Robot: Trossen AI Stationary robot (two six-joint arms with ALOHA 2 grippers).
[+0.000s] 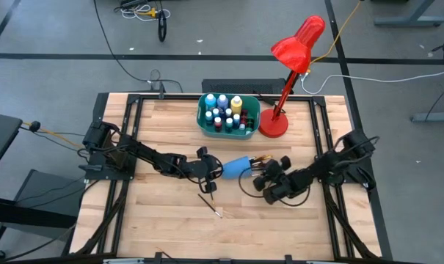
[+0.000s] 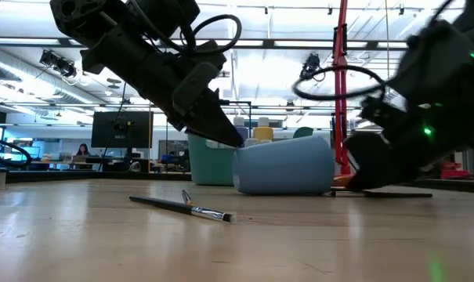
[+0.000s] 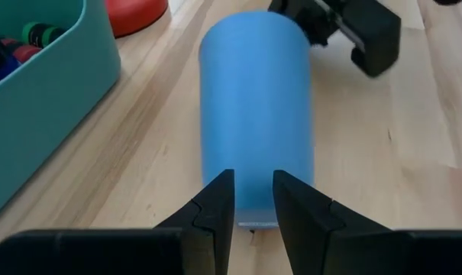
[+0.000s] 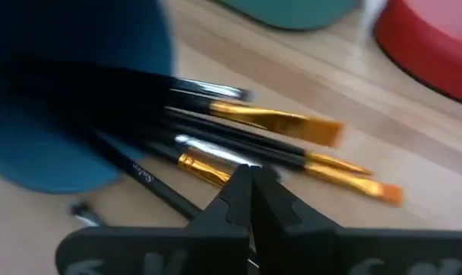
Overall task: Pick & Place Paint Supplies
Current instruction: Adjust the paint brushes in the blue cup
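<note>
A blue cup (image 1: 236, 167) lies on its side mid-table, with several paintbrushes (image 4: 276, 122) sticking out of its open end onto the wood. My left gripper (image 3: 253, 202) is at the cup's closed end with its fingers a little apart. My right gripper (image 4: 250, 179) is shut, its tips just over the brush handles by the cup's mouth. Two loose paintbrushes lie flat on the table nearer the front edge. Paint bottles (image 1: 225, 110) stand in a teal tub (image 1: 204, 123) at the back. My left gripper has its two fingertips (image 3: 219, 195) against the curved wall of the cup at its closed end (image 3: 253, 218), slanting down from the table's left. The cup is wider than the gap, so it is not pinched. It lies with its side on the table. My right gripper's shut tips are over a brush handle (image 4: 204, 168); whether they touch it I cannot tell.
A red desk lamp stands on its round base (image 1: 274, 126) right of the tub, its head leaning over the back edge. Bare wood stretches along the front of the table.
</note>
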